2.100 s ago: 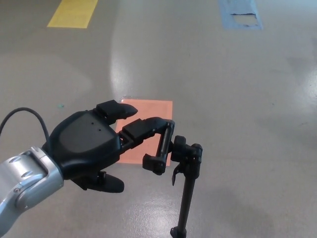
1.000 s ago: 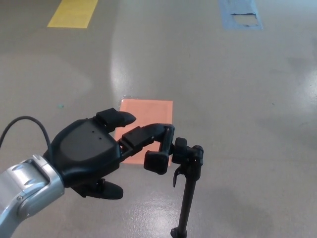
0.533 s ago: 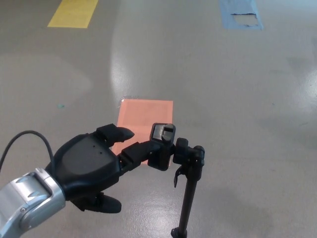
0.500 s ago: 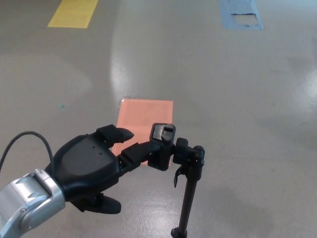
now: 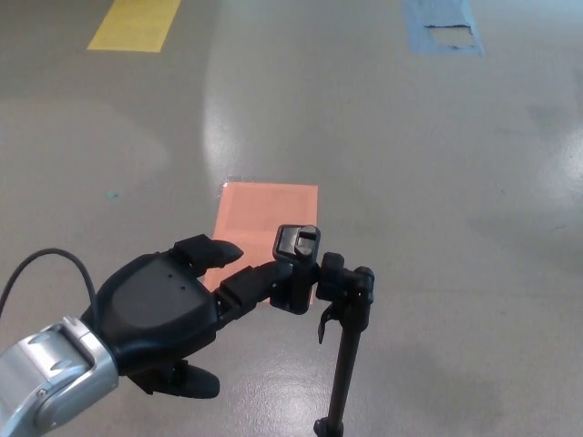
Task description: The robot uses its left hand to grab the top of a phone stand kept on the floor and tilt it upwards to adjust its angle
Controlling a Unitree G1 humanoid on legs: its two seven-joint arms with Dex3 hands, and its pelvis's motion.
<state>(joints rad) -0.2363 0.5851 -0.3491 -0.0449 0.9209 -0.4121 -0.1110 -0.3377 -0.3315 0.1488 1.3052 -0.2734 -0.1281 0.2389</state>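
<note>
Head view: one frame, looking down at my left arm and the floor.
Left hand (image 5: 164, 314): mine, black, entering from the lower left on a silver forearm. Its fingers (image 5: 250, 280) are extended toward the stand, with the thumb low and apart; the hand is not closed around anything.
Contact: one fingertip reaches the back of the phone clamp (image 5: 297, 269); whether it presses or only touches, I cannot tell.
Phone stand (image 5: 344, 364): black, just beyond my fingertips, its pole rising from the bottom edge of the frame.
Clamp attitude: the clamp sits at the top of the stand, between my fingers and the pivot joint, standing roughly upright with its upper jaw toward the camera.
Orange patch (image 5: 264, 214): flat on the grey floor (image 5: 410, 182), directly past my fingers and behind the clamp.
Yellow marking (image 5: 135, 23): far ahead of the hand.
Blue marking (image 5: 440, 27): far ahead, beyond the stand.
Cable (image 5: 50, 269): black loop beside my forearm.
</note>
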